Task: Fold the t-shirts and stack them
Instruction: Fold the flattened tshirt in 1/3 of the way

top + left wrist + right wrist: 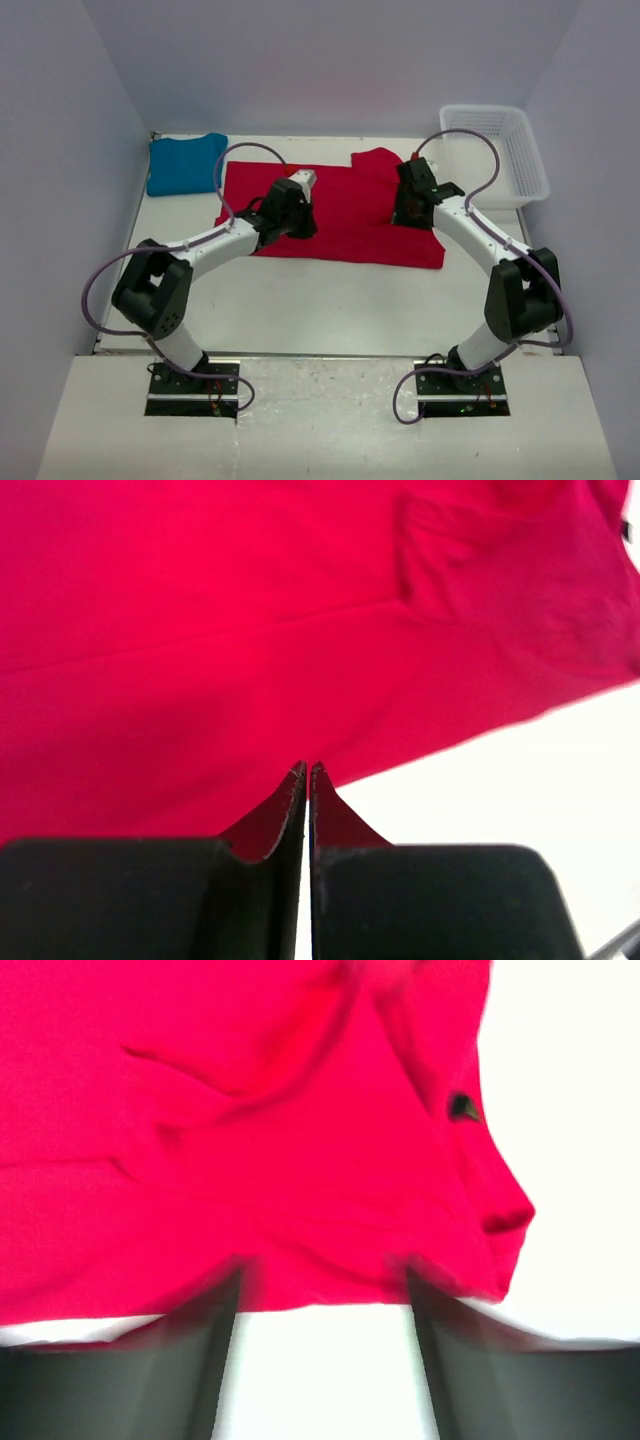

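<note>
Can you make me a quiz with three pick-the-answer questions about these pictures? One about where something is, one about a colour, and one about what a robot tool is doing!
1. Where is the teal-blue t-shirt?
A) at the far left, beside the red t-shirt
B) between the arm bases
C) hanging from a tool

2. What colour is the basket?
A) green
B) black
C) white

3. How is the right tool?
A) shut tight
B) wide open
C) holding a cup

Answers:
1 A, the top view shows it lying left of the red one.
2 C, its mesh walls are white.
3 B, its fingers stand far apart over the red cloth.
</note>
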Action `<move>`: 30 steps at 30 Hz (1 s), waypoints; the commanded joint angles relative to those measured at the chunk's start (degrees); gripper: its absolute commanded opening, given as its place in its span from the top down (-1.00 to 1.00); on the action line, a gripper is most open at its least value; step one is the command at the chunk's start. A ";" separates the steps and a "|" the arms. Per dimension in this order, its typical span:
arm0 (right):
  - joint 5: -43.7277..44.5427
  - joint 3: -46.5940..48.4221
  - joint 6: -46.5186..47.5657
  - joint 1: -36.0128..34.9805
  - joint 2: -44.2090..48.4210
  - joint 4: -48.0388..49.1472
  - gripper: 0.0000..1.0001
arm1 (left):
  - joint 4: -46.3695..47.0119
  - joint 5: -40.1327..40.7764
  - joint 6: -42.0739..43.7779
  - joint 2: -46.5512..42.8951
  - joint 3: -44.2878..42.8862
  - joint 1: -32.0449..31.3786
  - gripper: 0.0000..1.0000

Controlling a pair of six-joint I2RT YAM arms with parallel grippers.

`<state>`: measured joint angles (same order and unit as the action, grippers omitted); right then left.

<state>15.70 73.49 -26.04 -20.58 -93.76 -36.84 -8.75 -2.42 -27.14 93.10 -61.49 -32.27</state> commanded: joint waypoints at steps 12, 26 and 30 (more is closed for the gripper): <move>-4.09 -9.78 1.08 4.75 1.30 6.34 0.71 | 6.29 -8.57 -0.11 12.89 -10.22 -5.96 1.00; -12.28 13.43 2.49 6.78 -19.10 2.04 1.00 | 3.30 -4.35 0.68 12.19 -6.27 -8.25 1.00; -12.37 16.24 2.31 6.96 -23.13 1.42 1.00 | 3.30 -4.35 0.68 13.07 -5.48 -8.33 1.00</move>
<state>4.47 86.83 -23.97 -13.80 -115.31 -33.93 -5.56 -7.40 -26.94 106.54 -67.59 -40.45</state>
